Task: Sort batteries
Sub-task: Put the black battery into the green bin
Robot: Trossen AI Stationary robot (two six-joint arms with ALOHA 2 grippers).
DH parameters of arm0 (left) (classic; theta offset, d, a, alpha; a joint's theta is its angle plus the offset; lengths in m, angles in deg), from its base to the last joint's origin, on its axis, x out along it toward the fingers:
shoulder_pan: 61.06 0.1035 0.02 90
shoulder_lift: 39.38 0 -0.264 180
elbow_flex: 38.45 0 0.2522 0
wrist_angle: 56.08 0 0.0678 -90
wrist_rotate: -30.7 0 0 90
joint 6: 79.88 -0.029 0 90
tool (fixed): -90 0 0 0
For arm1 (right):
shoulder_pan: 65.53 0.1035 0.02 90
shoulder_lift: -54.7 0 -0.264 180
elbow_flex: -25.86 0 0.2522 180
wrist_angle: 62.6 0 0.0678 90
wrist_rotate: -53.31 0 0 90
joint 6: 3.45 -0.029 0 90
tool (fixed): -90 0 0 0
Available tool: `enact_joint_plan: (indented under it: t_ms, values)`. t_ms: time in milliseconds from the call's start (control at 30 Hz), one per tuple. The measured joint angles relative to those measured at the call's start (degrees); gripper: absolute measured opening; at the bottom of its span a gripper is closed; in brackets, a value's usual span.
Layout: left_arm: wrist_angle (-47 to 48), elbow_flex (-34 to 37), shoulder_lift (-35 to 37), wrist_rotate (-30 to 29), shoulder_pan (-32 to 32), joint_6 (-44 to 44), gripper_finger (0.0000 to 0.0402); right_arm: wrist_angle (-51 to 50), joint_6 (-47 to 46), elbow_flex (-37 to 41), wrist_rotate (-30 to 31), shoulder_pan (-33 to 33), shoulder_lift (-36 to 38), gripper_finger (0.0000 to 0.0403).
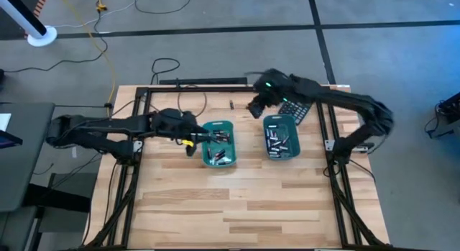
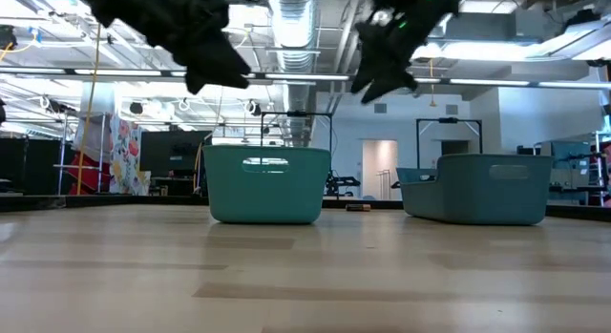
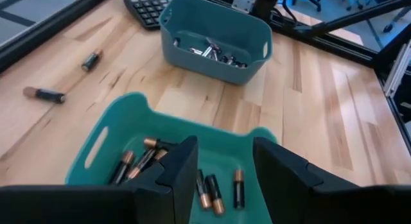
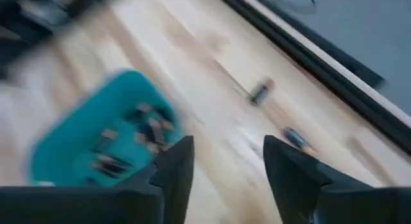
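Note:
Two teal trays stand side by side on the wooden table. The left tray [image 1: 219, 143] [image 3: 128, 121] holds dark batteries with coppery ends [image 3: 209, 192]. The right tray [image 1: 280, 136] [image 3: 215, 38] holds silvery batteries [image 3: 212, 52]. Two loose batteries [image 3: 92, 59] [image 3: 43, 94] lie on the table behind the trays, also seen as loose batteries [image 4: 259, 92] [image 4: 295, 137]. My left gripper [image 3: 225, 150] [image 1: 190, 142] hangs open above the left tray's left end, nothing between its fingers. My right gripper [image 4: 228, 150] [image 1: 255, 108] hangs open in the air near the loose batteries, behind the right tray.
A black calculator [image 1: 295, 111] [image 3: 144, 6] lies at the far right, behind the right tray. A black frame [image 1: 201, 87] runs along the table's far and side edges. Bare wood lies in front of the trays toward the near edge.

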Motion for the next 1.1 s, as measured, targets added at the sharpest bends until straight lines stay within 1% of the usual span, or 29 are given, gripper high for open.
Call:
enact_joint_plan:
  t_ms: [100, 200, 400, 500, 633, 767, 967, 1100]
  values:
    - [-0.06, 2.49, 3.19, -0.07, 0.00, 0.00, 0.0146, -10.24, 4.20, -9.83, 0.00, -2.96, -8.93, 0.0227]
    - [0.45, 4.49, 5.10, -0.07, 0.00, 0.00, 0.0146, -19.06, 8.22, -19.95, -0.02, -5.81, -17.82, 0.0240]
    - [4.73, 4.99, 5.70, -0.04, 0.02, 0.85, 0.0146, -34.72, 15.83, -38.18, -0.02, -9.48, -34.40, 0.0237]
    - [6.04, 5.00, 5.78, -0.04, 0.28, 0.95, 0.0146, -38.90, 24.25, -44.04, -0.03, -9.54, -40.50, 0.0229]
    - [6.85, 5.13, 7.43, -0.04, 1.02, 1.18, 0.0146, -40.17, 32.70, -48.02, -0.07, -8.49, -45.73, 0.0212]
    - [4.37, 9.08, 10.65, -0.82, 1.01, 4.09, 0.0146, -41.48, 39.48, -48.68, -0.03, -7.50, -49.01, 0.0192]
    - [-0.34, 15.66, 16.43, -0.92, 0.76, 9.57, 0.0146, -41.04, 41.46, -48.66, -0.01, -8.35, -52.08, 0.0167]
    - [-0.75, 17.15, 19.53, -0.93, 0.48, 10.65, 0.0146, -40.32, 43.23, -48.43, 0.54, -9.93, -52.95, 0.0159]
